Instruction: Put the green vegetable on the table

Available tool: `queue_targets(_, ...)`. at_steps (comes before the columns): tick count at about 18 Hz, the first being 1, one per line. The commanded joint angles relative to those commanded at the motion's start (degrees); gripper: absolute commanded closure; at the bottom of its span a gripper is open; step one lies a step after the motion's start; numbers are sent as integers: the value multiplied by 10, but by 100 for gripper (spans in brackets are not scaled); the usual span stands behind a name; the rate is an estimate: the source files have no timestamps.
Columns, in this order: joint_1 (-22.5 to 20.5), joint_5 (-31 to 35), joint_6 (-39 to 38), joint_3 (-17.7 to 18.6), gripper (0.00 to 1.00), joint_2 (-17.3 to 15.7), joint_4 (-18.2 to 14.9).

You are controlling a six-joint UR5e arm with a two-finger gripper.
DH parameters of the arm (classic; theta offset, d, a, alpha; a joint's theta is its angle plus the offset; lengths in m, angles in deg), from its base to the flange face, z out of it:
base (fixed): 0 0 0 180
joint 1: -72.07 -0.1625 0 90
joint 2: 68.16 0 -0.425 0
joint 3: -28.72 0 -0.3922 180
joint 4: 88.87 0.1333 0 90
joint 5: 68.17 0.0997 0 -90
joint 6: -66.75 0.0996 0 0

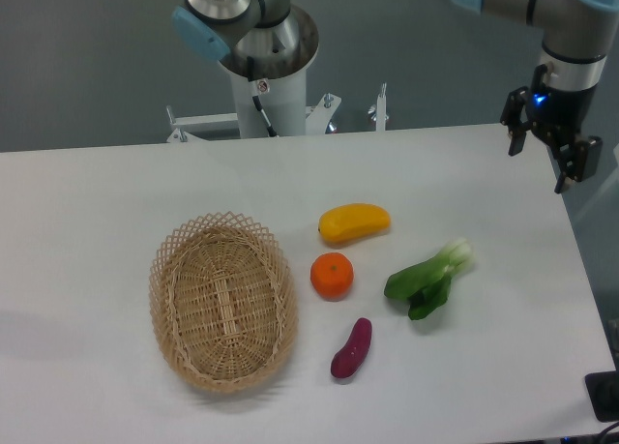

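The green vegetable lies flat on the white table, right of centre, its dark leaves toward the lower left and its pale stalk end pointing up-right. My gripper hangs open and empty well above and to the right of it, near the table's far right edge. Nothing is between its fingers.
An oval wicker basket with nothing in it sits at the left. A yellow fruit, an orange and a purple eggplant-like piece lie between the basket and the vegetable. The robot base stands behind the table.
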Motion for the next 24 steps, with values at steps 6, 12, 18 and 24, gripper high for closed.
queue_targets(6, 0, -1, -6, 3, 0, -4, 4)
queue_targets(12, 5, -2, -7, 4, 0, -4, 4)
queue_targets(18, 8, -3, -9, 4, 0, -4, 5)
queue_targets(24, 8, -12, -11, 4, 0, -4, 5)
